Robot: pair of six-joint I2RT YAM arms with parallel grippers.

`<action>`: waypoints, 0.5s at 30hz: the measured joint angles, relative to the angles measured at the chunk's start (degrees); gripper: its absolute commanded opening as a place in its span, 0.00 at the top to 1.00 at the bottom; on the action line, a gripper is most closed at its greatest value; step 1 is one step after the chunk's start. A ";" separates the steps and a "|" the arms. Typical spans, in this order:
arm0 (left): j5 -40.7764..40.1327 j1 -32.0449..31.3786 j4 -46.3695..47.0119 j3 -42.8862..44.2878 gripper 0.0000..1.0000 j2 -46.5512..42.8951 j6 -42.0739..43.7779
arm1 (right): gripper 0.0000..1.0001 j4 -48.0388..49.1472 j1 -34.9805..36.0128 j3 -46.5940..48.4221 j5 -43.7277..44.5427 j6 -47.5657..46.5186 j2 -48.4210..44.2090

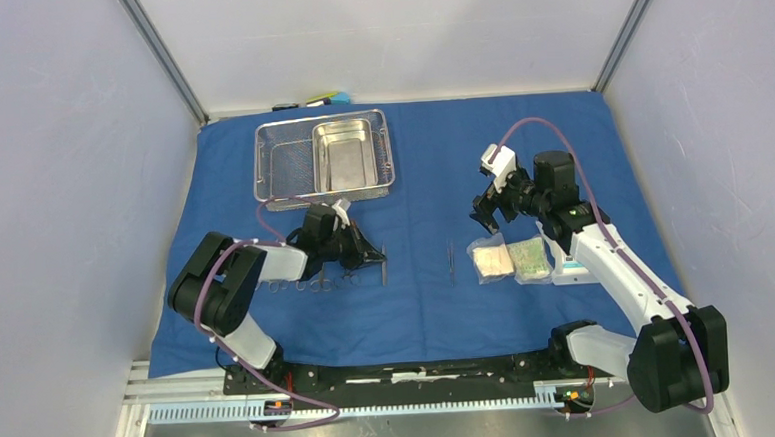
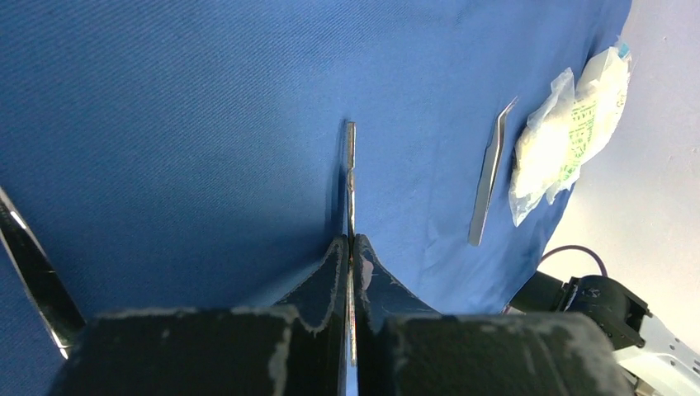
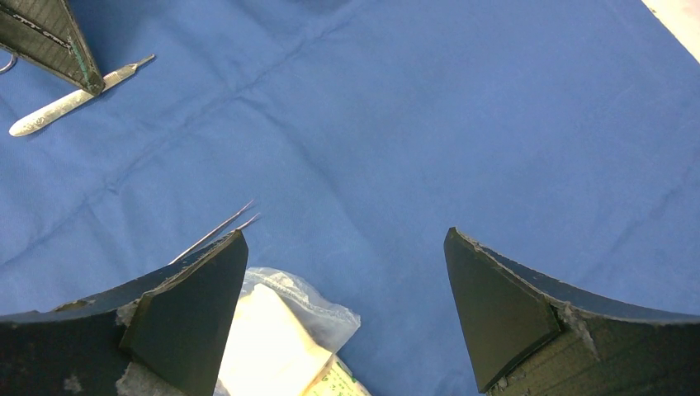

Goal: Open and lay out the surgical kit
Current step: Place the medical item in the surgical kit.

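Observation:
The blue cloth wrap (image 1: 438, 306) lies spread over the table. On its far left sits the wire-mesh tray (image 1: 281, 164) with the steel pan (image 1: 345, 153) inside. My left gripper (image 1: 370, 251) (image 2: 352, 243) is shut on a slim flat metal instrument (image 2: 350, 165) held close to the cloth. Ring-handled instruments (image 1: 312, 283) lie just left of it. Tweezers (image 1: 451, 260) (image 2: 489, 177) rest mid-cloth, beside clear packets (image 1: 492, 260) (image 1: 529, 259) (image 2: 545, 148). My right gripper (image 1: 490, 213) (image 3: 347, 233) hovers open above the packets, one packet (image 3: 272, 330) by its left finger.
A small white-yellow-blue block toy (image 1: 322, 100) sits off the cloth at the back wall. Grey walls close in on the left, right and rear. A white box-like object lies partly under the right arm. Bare cloth stretches between tray and right gripper.

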 measured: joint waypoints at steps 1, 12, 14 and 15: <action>-0.09 0.00 -0.37 0.09 0.92 0.00 0.00 | 0.03 0.00 0.00 -0.02 -0.02 0.00 0.00; -0.81 -0.07 -2.10 1.44 0.72 0.04 0.33 | 0.03 0.04 -0.02 -0.13 -0.07 0.00 0.00; -0.81 -0.07 -2.49 1.73 0.69 0.04 0.44 | 0.03 0.09 -0.02 -0.33 -0.07 0.00 0.00; -0.81 -0.07 -2.69 1.90 0.67 0.04 0.48 | 0.03 0.07 -0.02 -0.35 -0.04 0.02 0.00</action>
